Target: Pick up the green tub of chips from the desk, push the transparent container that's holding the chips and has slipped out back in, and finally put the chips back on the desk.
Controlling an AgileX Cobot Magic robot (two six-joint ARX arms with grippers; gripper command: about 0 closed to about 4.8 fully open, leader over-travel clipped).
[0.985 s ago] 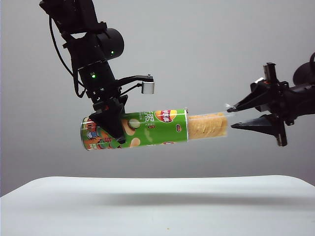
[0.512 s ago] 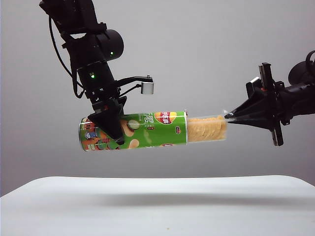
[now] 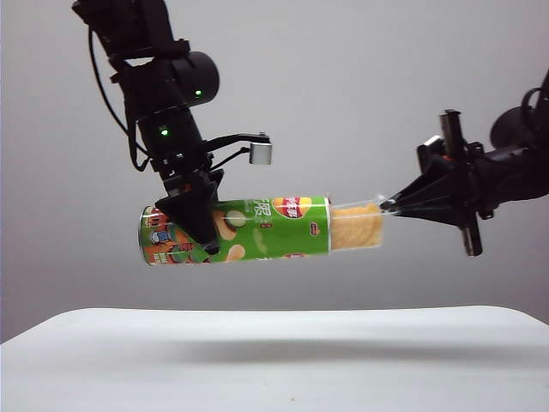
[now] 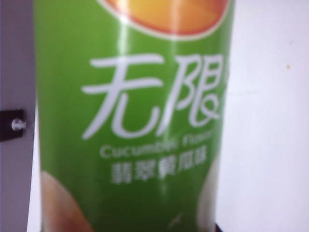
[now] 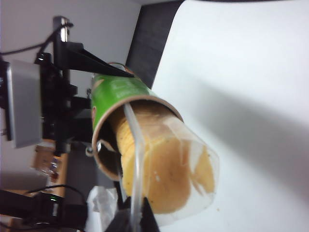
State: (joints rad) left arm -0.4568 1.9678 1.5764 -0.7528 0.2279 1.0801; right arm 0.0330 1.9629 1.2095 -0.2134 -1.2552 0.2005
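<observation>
In the exterior view, the left arm descends from the upper left of the frame. The left gripper point(image 3: 199, 215) clamps the tub point(image 3: 257, 228) near its illustrated end, one black finger point(image 3: 196, 213) lying across the near side. The tub is held level in the left-centre of the frame, well above the desk point(image 3: 274, 360), which spans the bottom edge. In the left wrist view the green tub wall point(image 4: 130, 121) with white lettering fills most of the picture, just in front of the camera.

From the tub's open right-hand end the container point(image 3: 356, 227) projects, showing the chips point(image 3: 353, 230) stacked inside.

At the right of the frame, the right arm reaches in level. The right gripper point(image 3: 388, 205) has its jaws brought together to a point, and that point meets the upper outer end of the container. In the right wrist view the container point(image 5: 183, 159) and chips point(image 5: 164, 179) emerge from the tub mouth point(image 5: 125, 96), with the fingertips point(image 5: 137, 220) by the container's outer end; contact or pinch cannot be told.
</observation>
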